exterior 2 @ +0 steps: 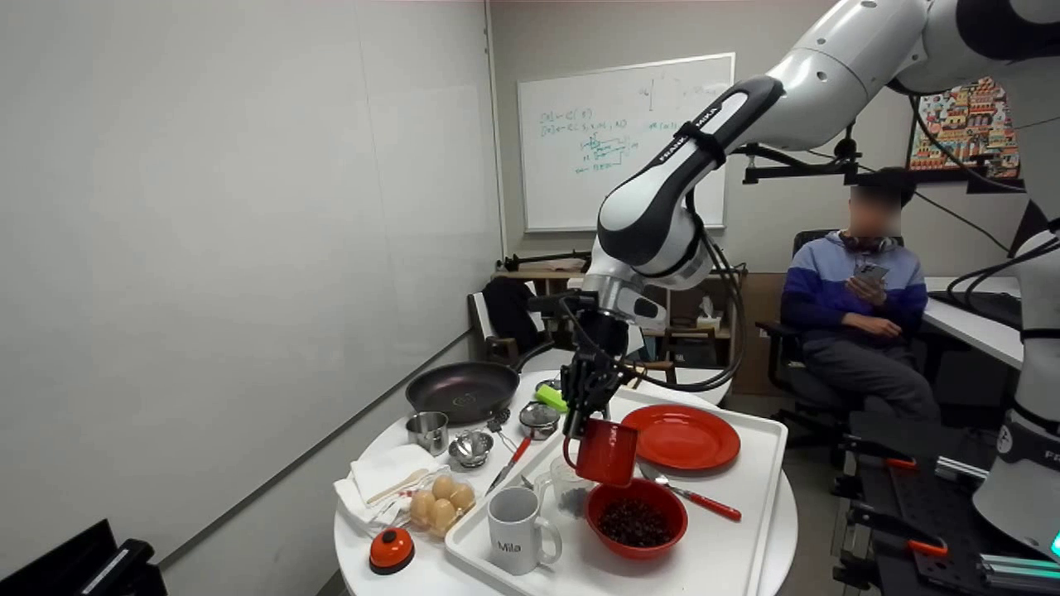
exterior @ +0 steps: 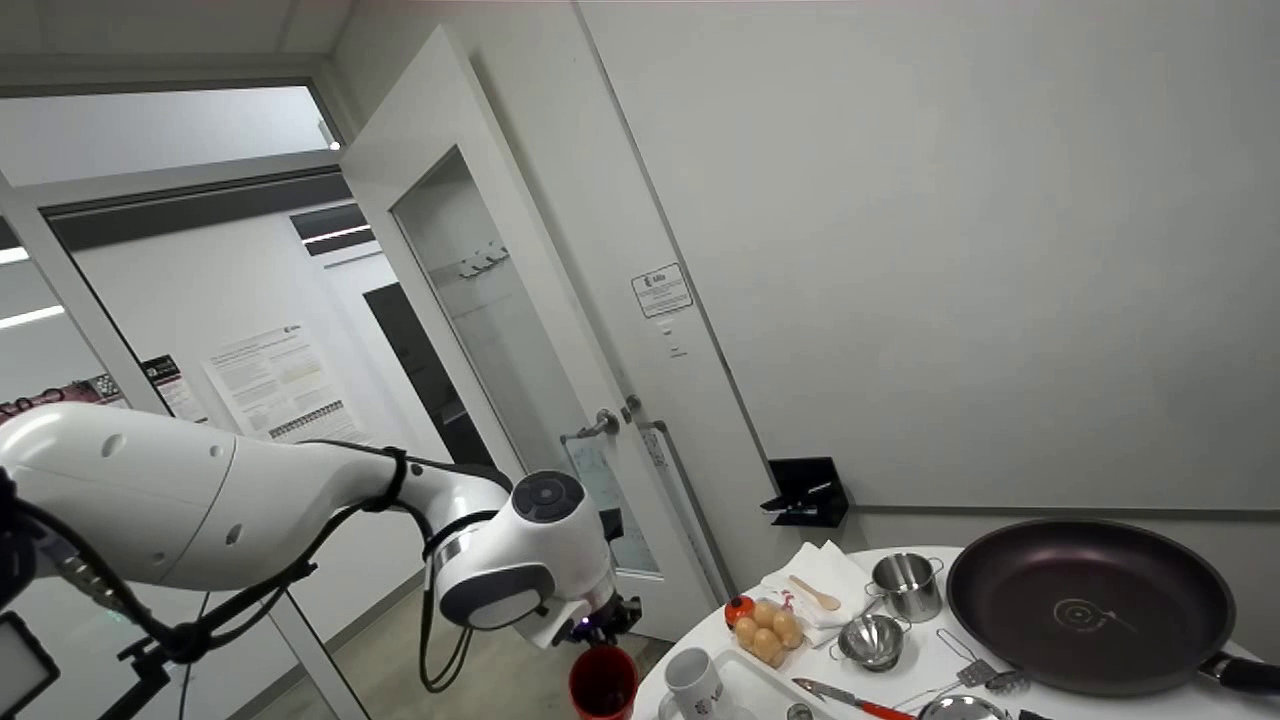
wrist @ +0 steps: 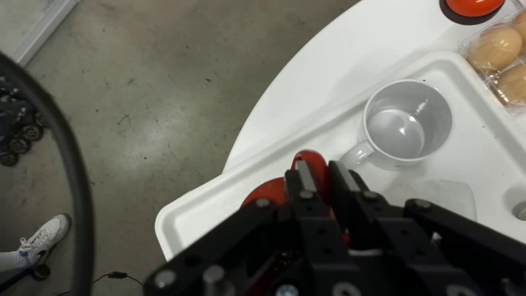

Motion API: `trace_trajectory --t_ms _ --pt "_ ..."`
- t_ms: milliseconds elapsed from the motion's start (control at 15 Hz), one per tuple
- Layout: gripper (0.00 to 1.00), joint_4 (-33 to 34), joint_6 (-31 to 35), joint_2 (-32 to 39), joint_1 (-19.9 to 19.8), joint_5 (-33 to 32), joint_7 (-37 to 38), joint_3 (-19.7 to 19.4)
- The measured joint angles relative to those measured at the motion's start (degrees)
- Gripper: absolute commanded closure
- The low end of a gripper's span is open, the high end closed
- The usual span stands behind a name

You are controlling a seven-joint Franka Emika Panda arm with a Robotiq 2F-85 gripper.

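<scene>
Mug [exterior 2: 609, 455] in red, clamped by its handle between the fingers [wrist: 305, 176] of the gripper [wrist: 322, 174], drawn together on that loop in the wrist view. Hangs just above the rim of the red bowl [exterior 2: 677, 523], below the fingers and on their bowl side, with the handle turned away from the bowl. Leans somewhat, with a long axis seemingly nearer upright than level. Shows a dark hollow [exterior: 603, 680] in an exterior view; contents impossible to make out. Touching the bowl's rim or just apart from it: cannot tell. Served by a single arm [exterior 2: 633, 215], so without any nearer or farther one to choose.

Now by number, always from the red bowl. Inside: one heap of small dark beans or berries [exterior 2: 634, 523], too many to count. Beneath: one white tray [exterior 2: 720, 550]. Just beside: one clear glass mug [exterior 2: 559, 478], one red-handled spoon [exterior 2: 712, 506]. Near: one white Mila mug [exterior 2: 513, 530]. Past the bowl, as seen in an exterior view: one red plate [exterior 2: 691, 439]. Farther off, beyond the tray's edge: one red-handled knife [exterior 2: 520, 451], one frying pan [exterior 2: 464, 397], one tall steel pot [exterior 2: 428, 434], one low steel pot [exterior 2: 540, 424], one steel colander [exterior 2: 474, 448], one wooden spoon [exterior 2: 396, 487] on one white cloth [exterior 2: 381, 472], at least four eggs [exterior 2: 441, 516], one red dome-shaped timer or bell [exterior 2: 392, 550].
</scene>
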Motion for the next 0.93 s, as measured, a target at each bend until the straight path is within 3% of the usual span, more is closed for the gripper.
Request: trace_trajectory --t_ms 400,933 --pt "0.91 -1.2 -12.5 0.6 -2.4 10.6 -15.0 -2.9" --pt "0.91 -0.7 -29.4 3.2 -3.2 12.6 -24.8 -7.8"
